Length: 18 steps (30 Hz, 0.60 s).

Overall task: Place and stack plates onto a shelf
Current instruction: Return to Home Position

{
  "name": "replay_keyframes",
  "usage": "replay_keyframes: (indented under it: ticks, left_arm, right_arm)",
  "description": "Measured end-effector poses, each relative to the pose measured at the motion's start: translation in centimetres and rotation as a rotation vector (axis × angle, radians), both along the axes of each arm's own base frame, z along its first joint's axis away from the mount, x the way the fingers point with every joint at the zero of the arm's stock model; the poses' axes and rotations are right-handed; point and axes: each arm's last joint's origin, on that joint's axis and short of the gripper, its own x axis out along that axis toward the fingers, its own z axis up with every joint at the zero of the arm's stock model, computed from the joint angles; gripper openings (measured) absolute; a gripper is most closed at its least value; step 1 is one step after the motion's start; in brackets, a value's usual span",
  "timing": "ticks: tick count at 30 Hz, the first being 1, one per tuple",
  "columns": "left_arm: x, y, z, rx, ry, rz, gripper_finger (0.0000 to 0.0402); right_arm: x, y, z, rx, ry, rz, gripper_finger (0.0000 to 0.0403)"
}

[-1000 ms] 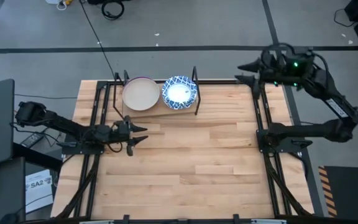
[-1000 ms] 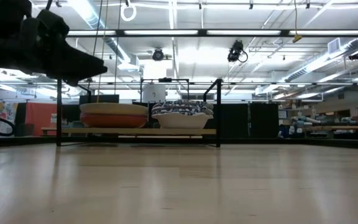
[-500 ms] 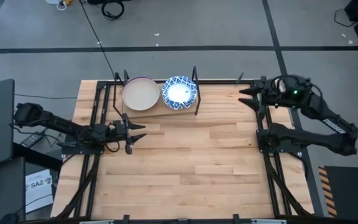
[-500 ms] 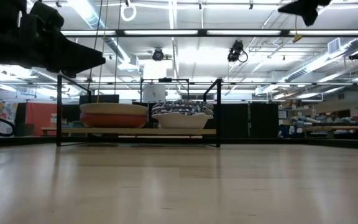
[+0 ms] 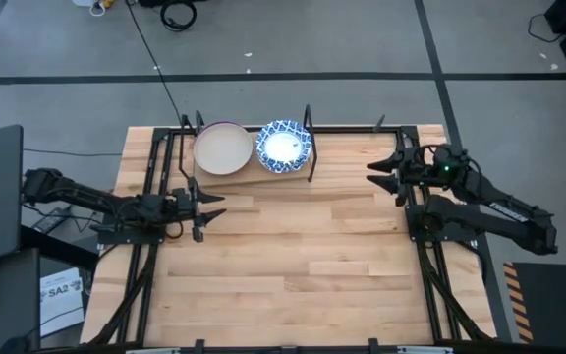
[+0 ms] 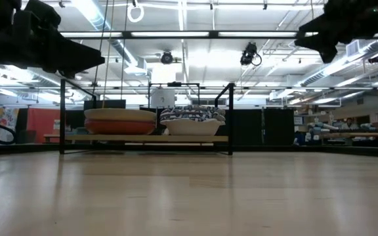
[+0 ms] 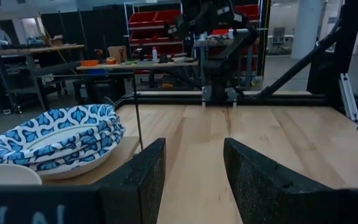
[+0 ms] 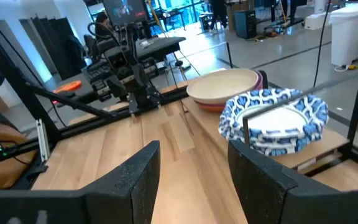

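Note:
The shelf (image 5: 260, 175) stands at the table's far middle, its board (image 6: 143, 138) carrying two stacks of plates. The left stack is of plain plates with a beige one (image 5: 222, 147) on top; the right stack is blue-and-white (image 5: 283, 146). My left gripper (image 5: 212, 205) hovers open, near the shelf's left end and a little toward the table's near side, pointing level toward the right. My right gripper (image 5: 381, 173) hovers open over the table's right part, pointing left. Both wrist views show the stacks past empty fingers: blue-and-white (image 7: 61, 140), (image 8: 272, 118), beige (image 8: 225, 87).
Black frame rails (image 5: 419, 197) run along the table's left and right sides under the arms. The shelf's upright posts (image 5: 309, 118) stand at its corners. Bare wooden tabletop (image 5: 303, 256) spreads between the grippers and toward the near edge. The room shows behind the shelf.
My right gripper has come down from high over the table's far right corner and moved toward the near edge, rolling as it sank; it entered the low view from above. My left gripper has risen a little. The plates have not moved.

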Motion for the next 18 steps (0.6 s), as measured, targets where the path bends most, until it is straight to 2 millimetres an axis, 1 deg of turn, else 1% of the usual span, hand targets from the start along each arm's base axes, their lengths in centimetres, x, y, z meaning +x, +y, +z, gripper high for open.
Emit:
replay_keyframes:
  ticks: [2,7,12,18]
  left_arm:
    - [-0.2,0.0,0.0,0.001,0.002,0.0,0.0169]
    - [-0.7,0.1,0.3,-0.001,-0.01,0.0,0.0169]
    - [-1.2,0.3,0.4,0.0,-0.013,0.01,0.0169]
    - [-1.9,0.5,0.9,0.049,-0.049,0.042,0.0169]
  right_arm:
    - [-0.3,0.1,-0.7,0.01,-0.014,-0.002,0.0194]
    - [-1.0,0.6,-1.4,-0.014,-0.082,0.025,0.0194]
    - [-1.9,1.1,-1.4,-0.043,-0.135,0.039,0.0194]
    - [-2.6,1.6,-1.2,-0.063,-0.17,0.069,0.0194]
